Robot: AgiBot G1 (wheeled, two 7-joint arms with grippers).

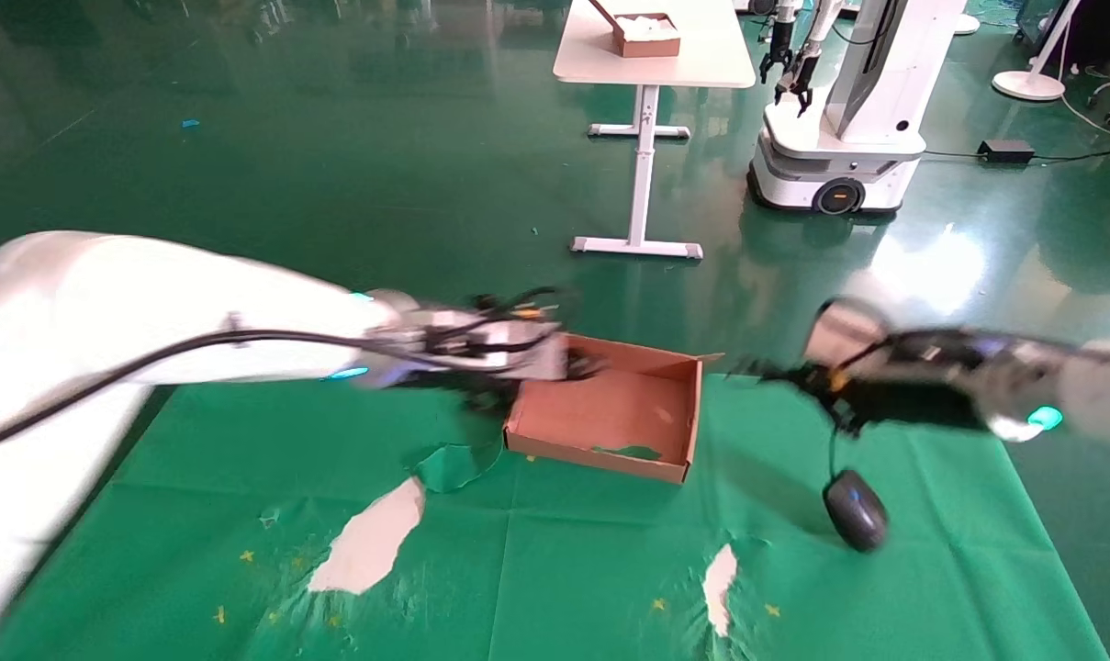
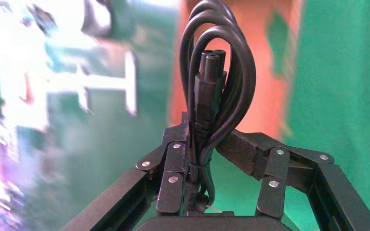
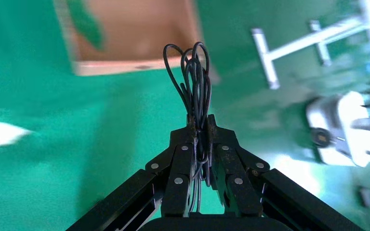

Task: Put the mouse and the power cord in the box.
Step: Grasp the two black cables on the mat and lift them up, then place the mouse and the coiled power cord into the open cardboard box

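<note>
The left gripper (image 2: 200, 144) is clamped on the power cord (image 2: 217, 72), whose loops and plug end stand up out of the jaws. In the head view this gripper (image 1: 577, 367) is at the box (image 1: 610, 413), over its left wall, so the cord is the load nearer its destination. The right gripper (image 3: 200, 127) is pinched on a bundle of the thin cable (image 3: 195, 79) of the mouse (image 1: 855, 509), and in the head view it (image 1: 766, 370) hovers just beyond the box's right wall. The mouse hangs below on that cable, low over or touching the cloth; which cannot be told. The box interior therefore lies to the left of the right gripper, with its long axis running left to right. The box stands on a torn green cloth (image 1: 564, 569). Beyond it on the glossy green floor stand a white table (image 1: 651, 55) and another robot (image 1: 848, 119).
</note>
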